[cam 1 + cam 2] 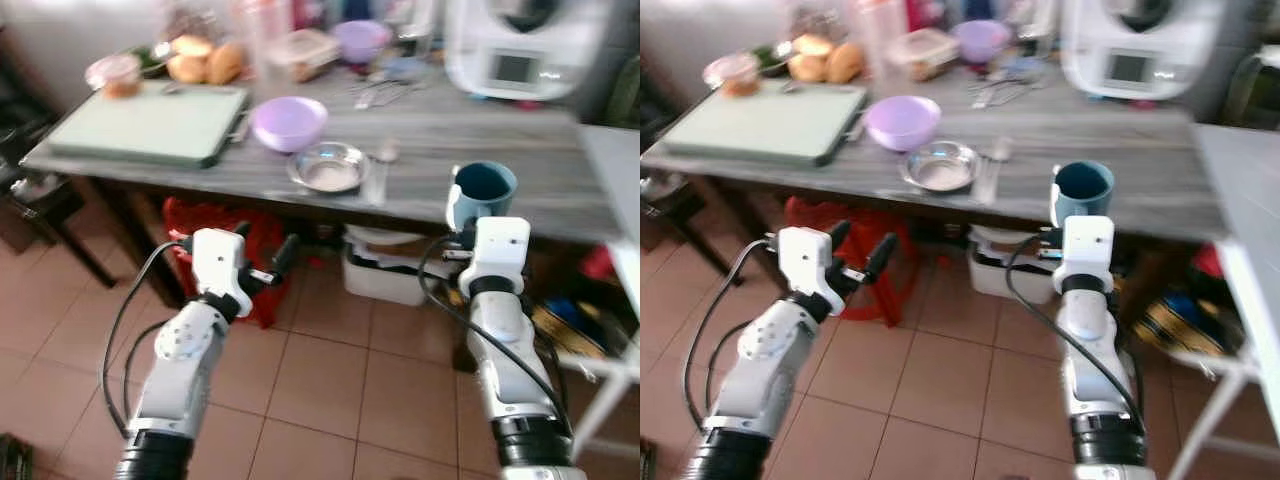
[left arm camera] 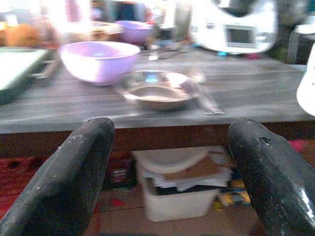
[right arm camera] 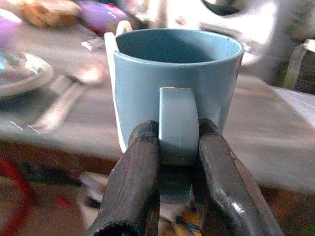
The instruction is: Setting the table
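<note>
My right gripper (image 3: 178, 147) is shut on the handle of a blue mug (image 1: 484, 190), holding it upright near the front edge of the grey wooden table (image 1: 540, 200). On the table sit a steel plate (image 1: 328, 166), a lilac bowl (image 1: 289, 122) behind it, and cutlery (image 1: 382, 168) just right of the plate. My left gripper (image 1: 262, 262) is open and empty, in front of the table's front edge, pointing toward the plate (image 2: 156, 89) and bowl (image 2: 98, 60).
A green tray (image 1: 150, 125) lies at the table's left. Bread rolls (image 1: 205, 60), containers and a white appliance (image 1: 515, 45) line the back. Under the table stand a red stool (image 1: 215, 235) and a white bin (image 1: 385, 270). A white surface (image 1: 615, 170) adjoins at right.
</note>
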### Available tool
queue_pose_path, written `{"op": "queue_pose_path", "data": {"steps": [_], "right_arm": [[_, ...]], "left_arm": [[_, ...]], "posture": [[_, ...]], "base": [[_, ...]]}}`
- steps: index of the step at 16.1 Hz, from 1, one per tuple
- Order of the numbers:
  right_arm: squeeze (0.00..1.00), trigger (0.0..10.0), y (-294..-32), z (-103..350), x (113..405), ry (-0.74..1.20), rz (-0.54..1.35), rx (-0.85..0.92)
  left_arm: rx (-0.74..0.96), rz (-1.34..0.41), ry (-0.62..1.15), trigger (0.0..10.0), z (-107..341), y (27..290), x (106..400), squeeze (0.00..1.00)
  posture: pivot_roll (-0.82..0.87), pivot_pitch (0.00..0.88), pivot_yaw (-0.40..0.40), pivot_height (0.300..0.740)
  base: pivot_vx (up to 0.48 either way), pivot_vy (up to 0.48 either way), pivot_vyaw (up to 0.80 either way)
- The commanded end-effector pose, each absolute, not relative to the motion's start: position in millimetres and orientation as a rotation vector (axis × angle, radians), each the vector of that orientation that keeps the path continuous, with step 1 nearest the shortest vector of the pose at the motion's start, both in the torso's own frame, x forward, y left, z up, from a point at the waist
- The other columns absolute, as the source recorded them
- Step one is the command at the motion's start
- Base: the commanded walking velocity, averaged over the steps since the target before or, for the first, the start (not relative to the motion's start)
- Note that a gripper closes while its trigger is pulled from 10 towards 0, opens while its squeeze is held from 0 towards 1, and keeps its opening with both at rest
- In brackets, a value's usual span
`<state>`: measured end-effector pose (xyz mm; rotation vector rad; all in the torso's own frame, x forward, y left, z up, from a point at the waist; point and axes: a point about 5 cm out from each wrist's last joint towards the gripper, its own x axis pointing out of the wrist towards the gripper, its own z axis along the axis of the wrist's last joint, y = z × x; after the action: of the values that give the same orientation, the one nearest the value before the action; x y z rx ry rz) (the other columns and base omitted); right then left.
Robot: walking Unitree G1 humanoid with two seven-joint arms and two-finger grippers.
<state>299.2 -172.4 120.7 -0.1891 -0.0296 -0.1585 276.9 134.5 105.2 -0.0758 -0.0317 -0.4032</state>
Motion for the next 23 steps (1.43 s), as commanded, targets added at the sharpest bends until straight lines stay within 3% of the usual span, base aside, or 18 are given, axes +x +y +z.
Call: {"op": "queue_pose_path", "data": {"steps": [1, 8, 15, 19, 23], "right_arm": [[0.00, 10.0, -181, 129, 297, -0.070, -0.181, -0.210], [0.00, 10.0, -177, 132, 297, -0.100, -0.157, -0.236], [0.00, 10.0, -179, 143, 299, -0.160, -0.167, -0.257], [0.00, 10.0, -197, 151, 311, -0.162, -0.206, -0.247], [0.00, 10.0, -204, 158, 326, -0.160, -0.177, -0.226]], "left_arm": [[-0.080, -0.425, -0.057, 10.0, 112, 127, 279, 0.00], [-0.084, -0.421, -0.071, 10.0, 115, 128, 280, 0.00], [-0.088, -0.403, -0.082, 10.0, 117, 131, 279, 0.00], [-0.085, -0.411, -0.077, 10.0, 117, 132, 276, 0.00], [-0.072, -0.418, -0.071, 10.0, 118, 136, 271, 0.00]], "posture": [[-0.02, 0.000, 0.049, 0.740], [-0.02, 0.000, 0.051, 0.740], [-0.02, 0.000, 0.048, 0.740], [-0.01, 0.000, 0.052, 0.740], [0.01, 0.004, 0.063, 0.740]], "base": [[0.480, 0.000, 0.00], [0.384, 0.000, 0.00], [0.000, 0.000, 0.00], [0.000, 0.000, 0.58], [0.000, 0.000, 0.00]]}}
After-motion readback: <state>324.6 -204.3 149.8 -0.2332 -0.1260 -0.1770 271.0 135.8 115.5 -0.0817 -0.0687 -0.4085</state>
